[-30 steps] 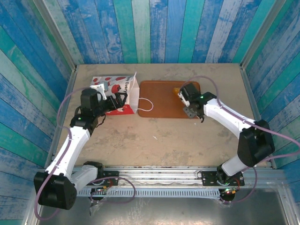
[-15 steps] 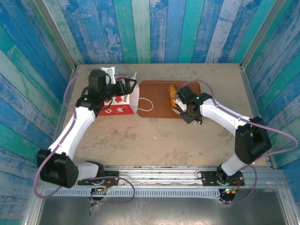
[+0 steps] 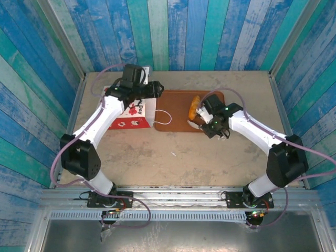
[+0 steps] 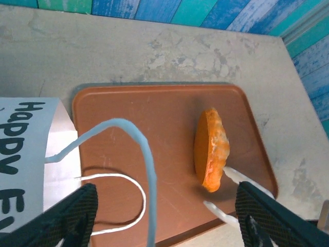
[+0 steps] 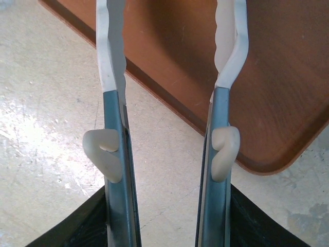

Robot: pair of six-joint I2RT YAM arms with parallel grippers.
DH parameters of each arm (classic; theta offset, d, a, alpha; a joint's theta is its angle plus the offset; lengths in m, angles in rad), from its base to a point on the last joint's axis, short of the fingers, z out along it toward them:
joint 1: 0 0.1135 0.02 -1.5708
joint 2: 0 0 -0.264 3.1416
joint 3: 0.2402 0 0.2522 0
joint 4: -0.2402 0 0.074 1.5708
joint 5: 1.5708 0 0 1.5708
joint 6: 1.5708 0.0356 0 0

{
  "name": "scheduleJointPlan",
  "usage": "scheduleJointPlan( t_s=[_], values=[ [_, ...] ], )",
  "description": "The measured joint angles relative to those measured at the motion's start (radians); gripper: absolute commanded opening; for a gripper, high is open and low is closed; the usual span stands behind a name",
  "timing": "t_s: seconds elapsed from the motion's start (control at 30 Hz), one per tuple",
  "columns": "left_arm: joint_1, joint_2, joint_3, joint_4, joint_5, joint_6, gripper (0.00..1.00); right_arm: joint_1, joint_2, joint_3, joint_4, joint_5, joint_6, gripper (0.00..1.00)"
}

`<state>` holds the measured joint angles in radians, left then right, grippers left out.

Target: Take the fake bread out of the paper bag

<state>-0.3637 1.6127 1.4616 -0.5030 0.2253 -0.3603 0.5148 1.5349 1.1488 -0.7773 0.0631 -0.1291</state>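
The orange-brown glossy plastic roll (image 4: 211, 149) rests on edge on the flat brown tray (image 4: 149, 110), just beside my right gripper (image 5: 169, 25), whose fingers are apart and empty. The white paper bag (image 4: 23, 139), lettered "HAPPY EV", lies near my left gripper (image 4: 169, 221), likewise spread wide.

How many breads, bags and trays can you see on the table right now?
Fake bread: 1 (any hidden inside the Paper bag not counted)
Paper bag: 1
Brown tray: 1
Total: 3
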Motion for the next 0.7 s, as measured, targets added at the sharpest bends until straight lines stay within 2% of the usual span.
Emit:
scheduleJointPlan(
  t_s=[0.03, 0.1, 0.17, 0.33, 0.5, 0.7],
  values=[
    [0.000, 0.005, 0.004, 0.000, -0.001, -0.003, 0.60, -0.012, -0.005, 0.000, 0.000, -0.013, 0.006, 0.52],
    [0.000, 0.016, 0.016, 0.000, -0.006, -0.006, 0.46, -0.046, -0.023, 0.000, 0.001, -0.048, 0.022, 0.53],
    [0.000, 0.027, 0.023, 0.001, -0.007, -0.011, 0.42, -0.079, -0.042, 0.000, 0.007, -0.087, 0.042, 0.54],
    [0.000, 0.041, 0.024, 0.000, -0.007, -0.021, 0.21, -0.190, -0.076, -0.010, 0.055, -0.254, 0.134, 0.55],
    [-0.001, 0.041, 0.023, 0.011, -0.008, -0.035, 0.14, -0.308, -0.073, -0.100, 0.175, -0.459, 0.293, 0.56],
    [-0.001, 0.040, -0.002, 0.044, -0.006, -0.048, 0.09, -0.343, -0.002, -0.118, 0.280, -0.600, 0.407, 0.57]
  ],
)
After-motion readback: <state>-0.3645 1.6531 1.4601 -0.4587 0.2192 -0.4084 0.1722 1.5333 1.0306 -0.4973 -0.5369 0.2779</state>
